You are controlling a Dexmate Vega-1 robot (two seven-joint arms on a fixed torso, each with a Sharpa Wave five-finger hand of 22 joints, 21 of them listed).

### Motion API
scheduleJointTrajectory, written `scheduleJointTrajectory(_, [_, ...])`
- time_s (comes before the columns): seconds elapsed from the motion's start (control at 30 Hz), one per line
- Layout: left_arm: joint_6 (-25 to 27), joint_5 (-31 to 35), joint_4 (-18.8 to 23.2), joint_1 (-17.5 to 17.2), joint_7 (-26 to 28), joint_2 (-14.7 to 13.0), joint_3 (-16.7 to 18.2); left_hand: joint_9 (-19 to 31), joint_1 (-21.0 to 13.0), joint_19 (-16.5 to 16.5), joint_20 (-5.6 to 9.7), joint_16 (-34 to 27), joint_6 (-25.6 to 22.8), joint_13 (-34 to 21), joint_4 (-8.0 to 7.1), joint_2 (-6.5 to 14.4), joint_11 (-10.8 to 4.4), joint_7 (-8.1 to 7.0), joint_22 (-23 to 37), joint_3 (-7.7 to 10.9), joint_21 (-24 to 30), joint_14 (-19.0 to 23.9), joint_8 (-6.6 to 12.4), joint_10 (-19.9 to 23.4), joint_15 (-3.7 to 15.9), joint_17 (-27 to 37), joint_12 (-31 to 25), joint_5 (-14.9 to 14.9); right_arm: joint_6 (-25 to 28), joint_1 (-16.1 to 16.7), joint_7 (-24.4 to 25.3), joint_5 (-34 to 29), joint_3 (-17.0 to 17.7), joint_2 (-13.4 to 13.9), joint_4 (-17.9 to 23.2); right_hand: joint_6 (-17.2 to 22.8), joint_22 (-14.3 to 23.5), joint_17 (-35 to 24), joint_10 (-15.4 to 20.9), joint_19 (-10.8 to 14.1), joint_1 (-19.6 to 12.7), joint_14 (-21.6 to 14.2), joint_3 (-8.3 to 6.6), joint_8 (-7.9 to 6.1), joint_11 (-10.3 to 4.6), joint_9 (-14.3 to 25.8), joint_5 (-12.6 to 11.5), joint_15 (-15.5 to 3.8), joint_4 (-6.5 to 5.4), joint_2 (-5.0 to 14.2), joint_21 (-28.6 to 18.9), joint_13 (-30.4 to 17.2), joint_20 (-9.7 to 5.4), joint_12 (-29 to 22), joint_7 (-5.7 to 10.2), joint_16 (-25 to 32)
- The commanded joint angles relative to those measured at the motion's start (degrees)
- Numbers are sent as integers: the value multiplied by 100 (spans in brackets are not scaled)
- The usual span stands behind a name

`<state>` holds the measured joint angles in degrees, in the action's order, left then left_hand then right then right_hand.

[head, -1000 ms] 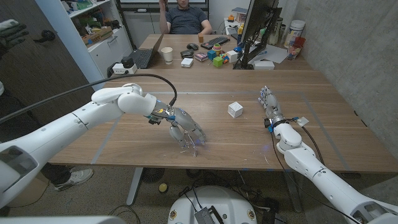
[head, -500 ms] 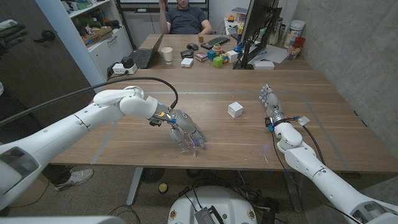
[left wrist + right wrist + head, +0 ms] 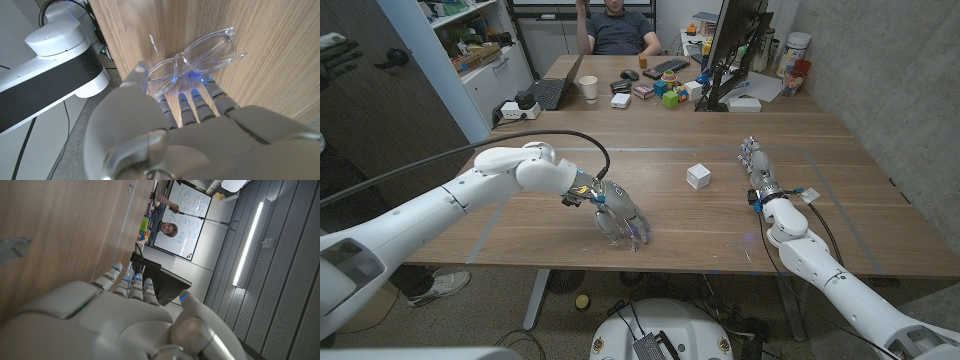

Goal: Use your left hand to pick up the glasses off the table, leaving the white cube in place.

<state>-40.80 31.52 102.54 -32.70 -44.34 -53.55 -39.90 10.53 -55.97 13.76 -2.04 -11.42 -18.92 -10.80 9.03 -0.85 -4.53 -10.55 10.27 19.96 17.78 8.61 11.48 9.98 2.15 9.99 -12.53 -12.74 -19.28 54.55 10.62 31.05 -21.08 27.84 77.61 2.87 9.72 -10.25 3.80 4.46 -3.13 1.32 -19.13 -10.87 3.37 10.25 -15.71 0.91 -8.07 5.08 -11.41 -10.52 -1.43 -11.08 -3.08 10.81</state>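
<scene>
Pick-up not yet complete. The glasses (image 3: pixel 192 55) lie on the table (image 3: pixel 520 215) near its front edge, lenses and frame against the wood as far as my left wrist view shows; I see no lift. My left hand (image 3: pixel 621 218) is lowered over them, fingers pointing down. In the wrist view the fingertips (image 3: pixel 200 92) sit just beside the near rim of the frame, and the thumb comes in at the side of one lens. Whether any finger actually touches the frame I cannot tell; the clear plastic is hard to read. The fingers are apart and nothing is clamped.

The white cube (image 3: pixel 698 176) stands undisturbed, well apart from my left hand. My right hand (image 3: pixel 754 165) is held above the table beyond it, fingers extended, holding nothing.

Remaining: close on the frame and raise it.
</scene>
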Motion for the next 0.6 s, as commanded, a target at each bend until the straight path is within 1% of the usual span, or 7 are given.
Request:
scheduleJointTrajectory(0.03, [-50,426,211,-172,265,-58,58,22,-367,225,41,-82,-276,-25,55,92,-1,43,28,21,25,323,73,292,263,30,-110,-1,-59,99,-45,33,52,58,46,37,10,-10,50,46,-14,-42,-13,-24,-3,29,-40,0,24,101,23,-19,-7,-30,6,27])
scheduleJointTrajectory(0.13, [-75,672,306,-322,594,-106,164,32,-798,531,183,-167,-711,-38,65,252,-89,125,59,26,112,768,150,769,478,38,-230,37,-56,113,-80,40,54,86,72,36,10,-10,49,46,-18,-36,-13,-22,-3,29,-40,-10,28,100,24,-19,-10,-28,8,22])
scheduleJointTrajectory(0.27, [-99,874,376,-492,1000,-151,299,53,-1441,1231,388,-409,-1630,-140,74,559,-273,327,143,12,460,1788,308,1978,832,69,-603,178,-60,145,-27,8,70,106,130,32,10,-9,49,45,-23,-41,-12,-19,-9,29,-41,-14,32,97,25,-19,-10,-26,13,21])
scheduleJointTrajectory(0.3, [-97,926,395,-518,1065,-158,320,60,-1563,1329,432,-433,-1782,-181,92,570,-224,324,164,4,535,1958,329,2107,862,59,-650,201,-65,147,-29,11,74,106,131,31,10,-9,59,44,-25,-42,-12,-19,-7,28,-41,-13,33,96,25,-19,-11,-29,15,21])
scheduleJointTrajectory(0.37, [-80,973,423,-543,1110,-165,339,66,-1833,1672,600,-511,-2223,-252,112,703,-315,330,219,67,772,2375,427,2574,997,62,-820,229,-74,149,-25,4,75,104,130,31,10,-8,64,45,-28,-51,-12,-18,-11,28,-42,-20,35,95,25,-19,-8,-30,19,22])
scheduleJointTrajectory(0.47, [-58,987,450,-545,1082,-173,337,69,-2296,2014,787,-518,-2744,-325,160,835,-373,357,325,260,1131,2902,516,3048,1106,46,-970,168,-70,154,-30,10,74,102,130,36,9,-8,69,46,-31,-58,-12,-19,-11,28,-42,-29,38,93,26,-19,-8,-30,21,23])
scheduleJointTrajectory(0.6, [-32,1027,468,-563,1111,-179,350,66,-2509,2274,915,-474,-3087,-370,118,835,-392,326,455,334,1514,3256,542,3308,1123,56,-1025,127,-73,162,-3,-11,70,94,132,35,9,-8,89,49,-37,-78,-12,-18,0,27,-43,-46,42,91,26,-19,-7,-34,17,27])
